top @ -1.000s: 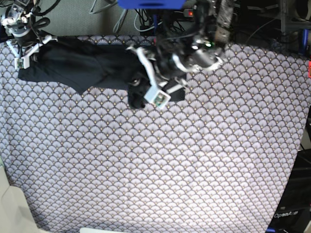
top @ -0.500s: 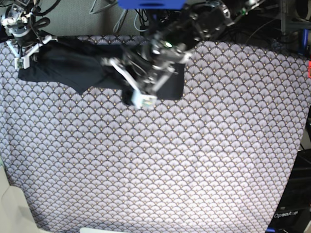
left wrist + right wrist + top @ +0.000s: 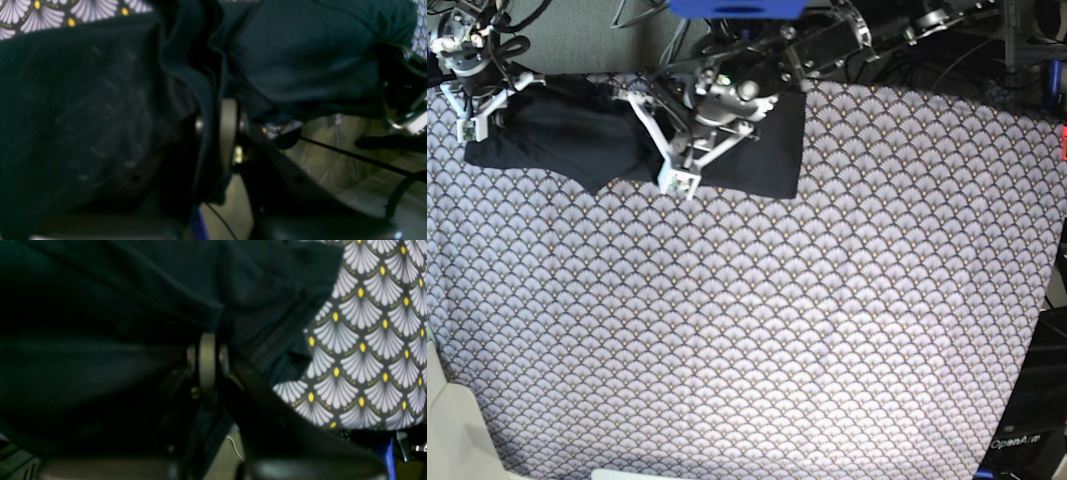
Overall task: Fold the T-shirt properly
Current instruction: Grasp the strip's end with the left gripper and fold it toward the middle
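The black T-shirt (image 3: 762,150) lies along the far edge of the fan-patterned tablecloth (image 3: 777,330), its right part flat. My left gripper (image 3: 674,168) is over the shirt's middle. In the left wrist view the left gripper (image 3: 215,113) is shut on a fold of the black T-shirt (image 3: 300,66). My right gripper (image 3: 475,118) is at the shirt's far left end. In the right wrist view the right gripper (image 3: 208,340) is shut on an edge of the black T-shirt (image 3: 100,340), next to the tablecloth (image 3: 367,340).
Cables and dark equipment (image 3: 907,40) crowd the space behind the table's far edge. A blue part (image 3: 737,8) sits at the top centre. The cloth hangs off at the right edge (image 3: 1052,300). Floor and a cable (image 3: 350,156) show in the left wrist view.
My left gripper has moved left and toward the far edge, carrying the bunched shirt part with it. The shirt's right part now lies flat. The right arm has not moved.
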Motion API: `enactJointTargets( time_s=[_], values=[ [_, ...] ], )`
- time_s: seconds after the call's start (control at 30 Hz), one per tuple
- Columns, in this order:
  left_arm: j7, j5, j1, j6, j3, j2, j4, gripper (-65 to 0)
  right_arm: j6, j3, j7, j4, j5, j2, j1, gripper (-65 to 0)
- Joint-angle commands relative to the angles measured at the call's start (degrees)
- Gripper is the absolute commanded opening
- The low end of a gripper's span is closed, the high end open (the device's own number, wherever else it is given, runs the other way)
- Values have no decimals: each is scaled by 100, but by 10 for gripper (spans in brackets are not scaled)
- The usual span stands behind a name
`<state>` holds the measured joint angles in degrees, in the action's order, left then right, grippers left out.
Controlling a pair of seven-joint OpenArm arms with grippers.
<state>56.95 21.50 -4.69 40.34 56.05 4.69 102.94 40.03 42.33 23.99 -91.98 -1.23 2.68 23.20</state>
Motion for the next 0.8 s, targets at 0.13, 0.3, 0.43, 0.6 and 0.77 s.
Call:
enactJointTargets(
  time_s=[0.13,0.3,0.43,0.6,0.77],
  values=[
    [-46,0,-230,-34,52,-262,84,-650,-3,27,41,-54,-48,36,32,-650],
    [-46,35,-309,-34,52,-271,84,-650,-3,27,41,-54,-48,36,49,-650],
    [-46,44,-318,-34,52,-271,84,-622,-3,27,32,-54,-48,36,58,-650],
    [-90,53,-318,-34,61,-271,84,-382,-3,27,23,-54,-48,36,67,-650],
    [-196,53,-327,-34,61,-227,216,-260,-3,27,23,-54,-48,36,67,-650]
  ],
)
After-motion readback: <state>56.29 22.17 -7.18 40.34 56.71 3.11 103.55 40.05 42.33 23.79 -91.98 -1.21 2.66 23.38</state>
